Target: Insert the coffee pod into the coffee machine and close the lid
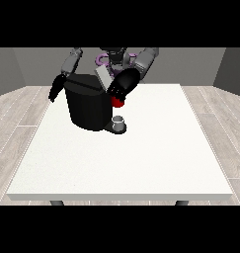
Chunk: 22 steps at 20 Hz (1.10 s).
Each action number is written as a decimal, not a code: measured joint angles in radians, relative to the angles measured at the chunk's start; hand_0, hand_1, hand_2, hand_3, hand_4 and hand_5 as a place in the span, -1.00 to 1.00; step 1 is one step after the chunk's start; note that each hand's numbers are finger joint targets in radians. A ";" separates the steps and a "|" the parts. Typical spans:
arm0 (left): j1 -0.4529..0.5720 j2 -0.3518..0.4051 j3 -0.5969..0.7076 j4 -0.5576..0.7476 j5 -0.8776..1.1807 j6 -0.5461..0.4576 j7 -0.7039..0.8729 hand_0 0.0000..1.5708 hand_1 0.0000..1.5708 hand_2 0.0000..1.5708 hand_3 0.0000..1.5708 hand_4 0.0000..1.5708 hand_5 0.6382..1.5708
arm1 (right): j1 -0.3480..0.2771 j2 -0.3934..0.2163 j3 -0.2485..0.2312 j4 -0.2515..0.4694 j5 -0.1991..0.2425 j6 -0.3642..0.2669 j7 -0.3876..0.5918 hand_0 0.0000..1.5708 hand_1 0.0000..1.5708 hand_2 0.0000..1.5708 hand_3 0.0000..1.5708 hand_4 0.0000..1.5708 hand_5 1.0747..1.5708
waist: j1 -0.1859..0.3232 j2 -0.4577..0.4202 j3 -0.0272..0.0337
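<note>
My robot hand at the view's right (122, 87) hovers at the coffee machine (87, 106), above a red thing at the machine (118, 102); finger pose unclear. A grey thing (119, 121), possibly a cup, sits below on the machine's base. My robot hand at the view's left (55, 90) hangs beside the machine, pose unclear.

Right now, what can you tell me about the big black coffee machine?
The coffee machine is a dark, rounded block standing upright on the far left part of the white table. A grey lid flap sticks up, tilted, from its top. A grey cup sits on its low base. A red thing at the machine shows under the hand at the view's right, which is at the machine's top.
</note>
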 measured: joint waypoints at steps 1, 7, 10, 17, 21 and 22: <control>0.001 0.008 -0.002 0.000 -0.008 0.010 -0.007 0.33 0.33 0.34 -0.05 -1.00 1.00 | -0.006 -0.004 0.003 -0.007 0.001 0.005 0.012 -1.00 -1.00 -1.00 -1.00 -0.89 1.00 | -0.005 0.003 0.0002; -0.013 0.034 -0.018 -0.005 -0.037 0.018 -0.038 -1.00 -1.00 -0.13 -0.29 -1.00 1.00 | -0.008 -0.003 0.005 0.003 0.017 -0.011 -0.016 -1.00 -1.00 -1.00 -1.00 -0.81 1.00 | -0.008 0.027 0.0005; -0.016 0.058 -0.016 0.008 -0.049 0.028 -0.056 -1.00 -1.00 -0.21 -0.38 -1.00 1.00 | -0.022 -0.001 0.015 -0.018 0.021 -0.007 0.011 -1.00 -1.00 -1.00 -1.00 -0.89 1.00 | -0.020 0.035 0.0004; -0.009 0.055 -0.013 0.013 -0.065 0.054 -0.053 -1.00 -1.00 -0.45 -0.58 -1.00 1.00 | -0.027 0.015 0.018 -0.018 0.021 -0.016 0.029 -1.00 -1.00 -1.00 -1.00 -1.00 1.00 | -0.008 0.018 0.0012; 0.008 0.041 -0.012 0.024 -0.067 0.048 -0.037 -1.00 -1.00 -0.72 -0.81 -1.00 1.00 | -0.003 0.025 0.019 -0.006 0.013 -0.011 0.025 -1.00 -1.00 -1.00 -1.00 -1.00 1.00 | 0.005 -0.018 -0.0002; 0.016 0.048 -0.005 0.032 -0.064 0.048 -0.039 -1.00 -1.00 -1.00 -0.81 -1.00 1.00 | 0.011 0.021 0.024 -0.015 0.010 0.000 0.024 -1.00 -1.00 -1.00 -1.00 -1.00 1.00 | -0.001 -0.028 -0.0004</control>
